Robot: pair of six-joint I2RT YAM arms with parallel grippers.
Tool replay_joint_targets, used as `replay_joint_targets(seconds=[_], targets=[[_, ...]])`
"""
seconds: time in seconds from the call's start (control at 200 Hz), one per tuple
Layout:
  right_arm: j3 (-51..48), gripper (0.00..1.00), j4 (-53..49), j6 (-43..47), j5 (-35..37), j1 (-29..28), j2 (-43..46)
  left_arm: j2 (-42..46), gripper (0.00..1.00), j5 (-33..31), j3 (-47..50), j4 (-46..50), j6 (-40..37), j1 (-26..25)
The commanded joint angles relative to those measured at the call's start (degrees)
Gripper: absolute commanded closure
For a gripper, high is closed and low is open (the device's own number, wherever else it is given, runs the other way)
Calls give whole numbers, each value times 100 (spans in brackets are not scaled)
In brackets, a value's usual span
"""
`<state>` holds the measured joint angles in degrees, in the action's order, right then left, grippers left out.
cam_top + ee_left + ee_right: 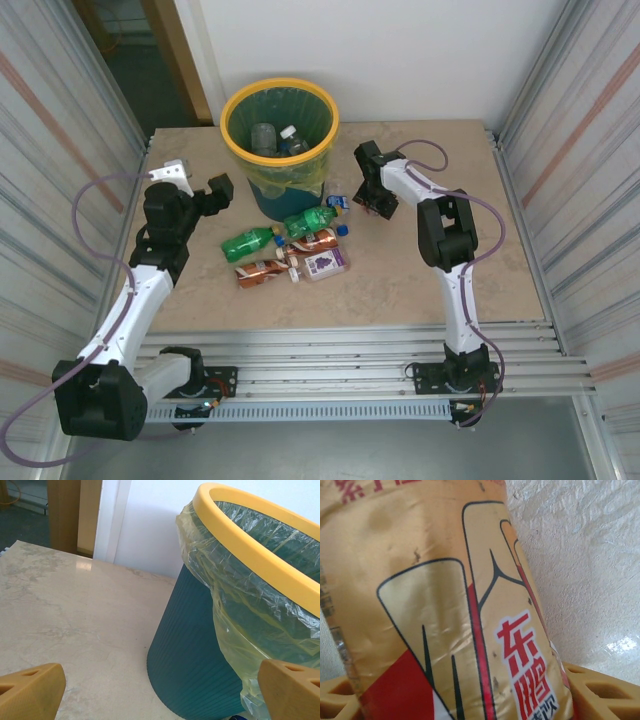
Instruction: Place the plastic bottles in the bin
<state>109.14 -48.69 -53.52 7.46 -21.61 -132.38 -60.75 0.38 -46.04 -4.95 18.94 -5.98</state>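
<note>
The table (400, 300) takes up the middle of the overhead view, and the bin (228, 125) stands at its upper centre, rim up and liner open. Part of the job looks done: a clear bottle (263, 138) and a white-capped bottle (293, 140) lie inside the bin. The left gripper (218, 188) hangs left of the bin. In its own view the left gripper (160, 700) has its fingers spread wide at the two lower corners with nothing between them, and the bin's teal wall fills the right of the frame. The right gripper (372, 200) sits just right of the bin, low over the table. In the right wrist view its jaws are drawn in on either side of a gold-labelled bottle (445, 605), and both fingers appear to touch the label. How firm that hold is cannot be told. Six bottles lie loose in a cluster below the bin at the centre of the overhead view: a left green bottle (248, 241), a right green bottle (310, 219), a brown-orange bottle (262, 272), a brown bottle (312, 241), a purple-labelled bottle (325, 263) and a clear blue-labelled bottle. By my reckoning the task is under halfway, with those six and the gripped one left to go in.
</note>
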Motion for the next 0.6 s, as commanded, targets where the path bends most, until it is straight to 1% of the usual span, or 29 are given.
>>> replay_joint_targets(seconds=[0.0, 0.14, 0.271, 0.461, 0.596], targets=[[-325, 51, -39, 147, 39, 30, 281, 97, 1, 10, -52, -122, 40, 41], [-550, 53, 52, 370, 356, -89, 827, 118, 1, 48, -89, -94, 97, 44], [-1066, 53, 483, 630, 562, -219, 1598, 190, 1, 214, -155, -63, 226, 39], [-1592, 54, 1023, 940, 776, -457, 2534, 375, 1, 701, -289, -109, 490, 42], [-1846, 57, 1328, 1237, 975, -687, 3039, 480, 1, 1089, -397, -249, 665, 35]])
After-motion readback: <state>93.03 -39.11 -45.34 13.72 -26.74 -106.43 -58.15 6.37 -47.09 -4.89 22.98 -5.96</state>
